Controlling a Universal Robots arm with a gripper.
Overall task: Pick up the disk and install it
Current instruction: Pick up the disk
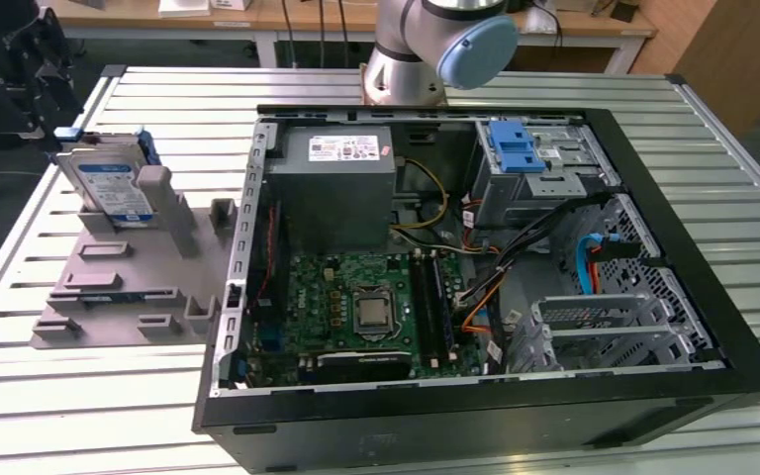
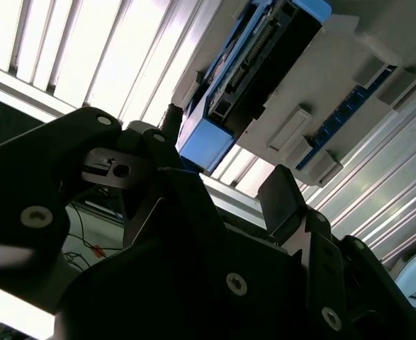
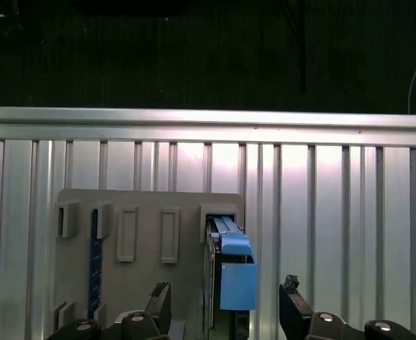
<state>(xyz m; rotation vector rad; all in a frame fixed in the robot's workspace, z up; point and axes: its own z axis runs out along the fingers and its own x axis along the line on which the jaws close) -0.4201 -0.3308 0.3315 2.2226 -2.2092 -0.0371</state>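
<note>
A slatted metal desk point(image 1: 697, 129) is being taken up largely by an open black computer case point(image 1: 486, 426), which is lying on its side across the centre and three o'clock part of the exterior view. The base of the robot arm point(image 1: 427, 49) is being shown at twelve o'clock, just behind the case. At nine o'clock from the case, a grey holder plate point(image 1: 103, 297) is being carried flat on the desk, close beside the case wall.

Inside the case, a grey box with a white sticker point(image 1: 333, 198) is being seen toward eleven o'clock, a green circuit board point(image 1: 353, 297) below it toward seven o'clock, and a silver cage point(image 1: 545, 173) with a blue latch point(image 1: 515, 148) at one o'clock.

The disk point(image 1: 106, 183) is being held upright on its edge by a slot at the eleven o'clock corner of the holder plate, well apart from the cage. In both wrist views its blue bracket point(image 3: 232, 262) point(image 2: 257, 49) is being shown end-on.

The tool point(image 3: 225, 285) point(image 2: 223, 150) is being held spread: its two black fingers point(image 3: 159, 301) are being shown on either side of the disk's bracket, with a gap on each side and no contact visible. Nothing is being pinched.
</note>
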